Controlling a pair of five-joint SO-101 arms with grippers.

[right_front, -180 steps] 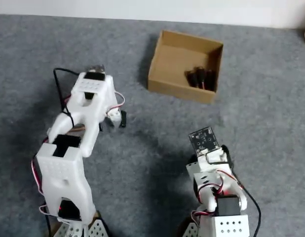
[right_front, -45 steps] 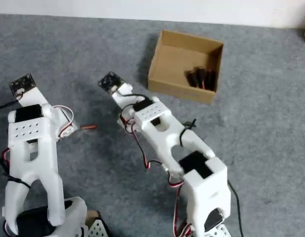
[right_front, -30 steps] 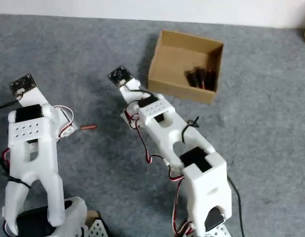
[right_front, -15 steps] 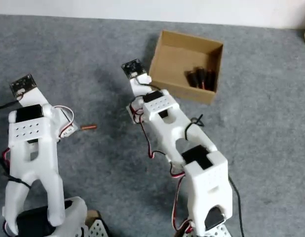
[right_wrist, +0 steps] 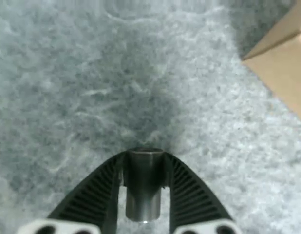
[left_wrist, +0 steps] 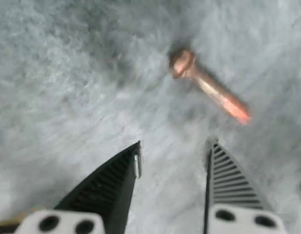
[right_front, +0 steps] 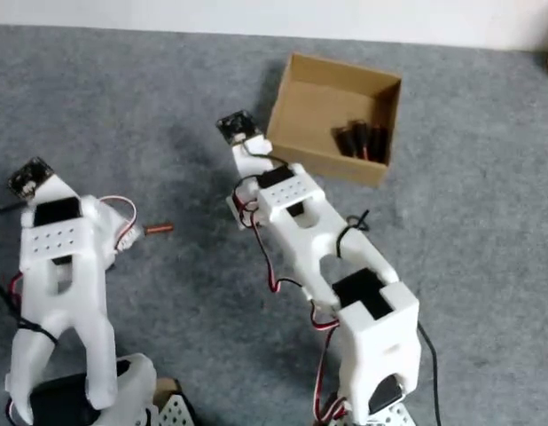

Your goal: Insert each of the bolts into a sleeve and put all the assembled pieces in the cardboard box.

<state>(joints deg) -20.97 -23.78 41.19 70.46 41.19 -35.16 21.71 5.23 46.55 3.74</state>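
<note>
Grey carpeted table (right_front: 487, 231) beneath two white arms set side by side; open cardboard box (right_front: 318, 161) upright at the far side, with a small cluster of dark assembled pieces (right_front: 361, 140) lying against one inner wall; probably light but stiff enough to sit steady while pieces drop in, so no call to hold it.

Right arm stretched toward the box's near corner; right gripper (right_wrist: 143, 161) clamped on a sleeve (right_wrist: 143, 183), pinched between both black ridged fingers and lying lengthwise along them, above bare carpet with a corner of the box close by.

Sleeve: judged rigid, light and somewhat slippery; best taken across the middle of the barrel, as here, leaving the bore free; short dark metal tube, smooth, faintly shiny.

Left arm off to the other side, well apart from the box; left gripper (left_wrist: 175, 146) spread wide with nothing between its fingers, hovering over the carpet near the bolt (left_wrist: 209, 87) without touching it.

Bolt: judged hard, light and apt to roll on its round shank; best gripped across the shank close to the head, leaving the tip clear for insertion; copper-coloured, rounded head, slim straight shank, lying flat on the carpet just beside the left arm.
</note>
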